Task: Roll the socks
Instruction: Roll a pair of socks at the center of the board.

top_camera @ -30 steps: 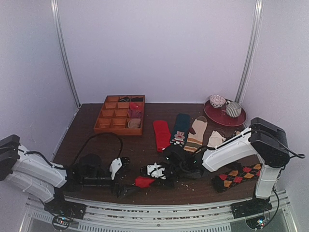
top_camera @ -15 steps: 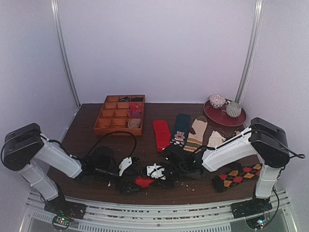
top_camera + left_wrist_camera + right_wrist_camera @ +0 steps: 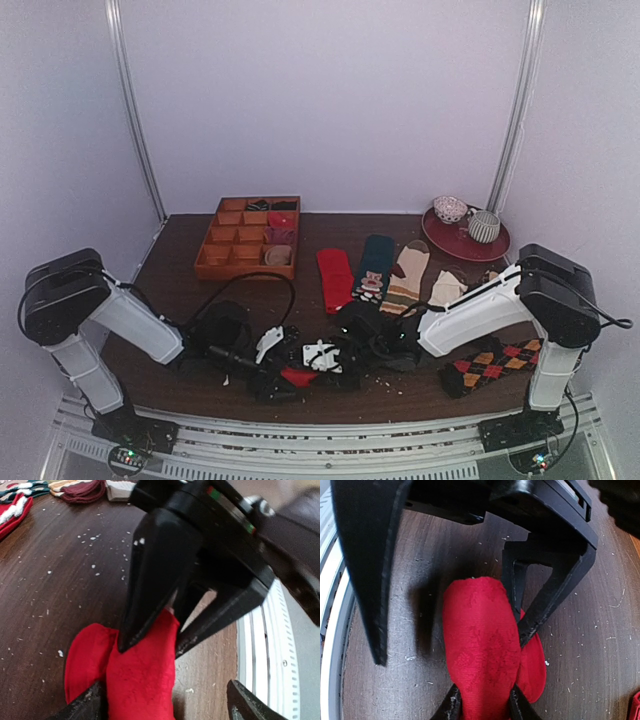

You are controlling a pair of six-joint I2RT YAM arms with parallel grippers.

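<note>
In the top view, both arms are seen reaching over the near middle of the table [image 3: 165, 265]. There a small red sock [image 3: 298, 377] lies between the left gripper [image 3: 272, 383] and the right gripper [image 3: 318, 365]. How the fingers stand cannot be told from this view. Beyond the fingers, a dark teal sock [image 3: 375, 262] and a beige striped sock [image 3: 408, 272] are laid flat, not yet rolled. An argyle sock [image 3: 490, 365] lies to the outer side of the right gripper.

In the left wrist view, the red sock is shown doubled into a thick bundle and pinched by the right gripper's black fingers. The left fingertips [image 3: 92, 705] are spread, one at each side of the bundle.

The right wrist view also shows the contact. One left finger [image 3: 545, 595] is touching the sock's side, and the other is kept apart. The right fingers [image 3: 451, 705] are pressed on the sock's near end.

The rolling of this one sock is judged to be in hand. Next, the bundle should be clamped by the left fingers before it is released by the right ones, otherwise it may spring open.
</note>
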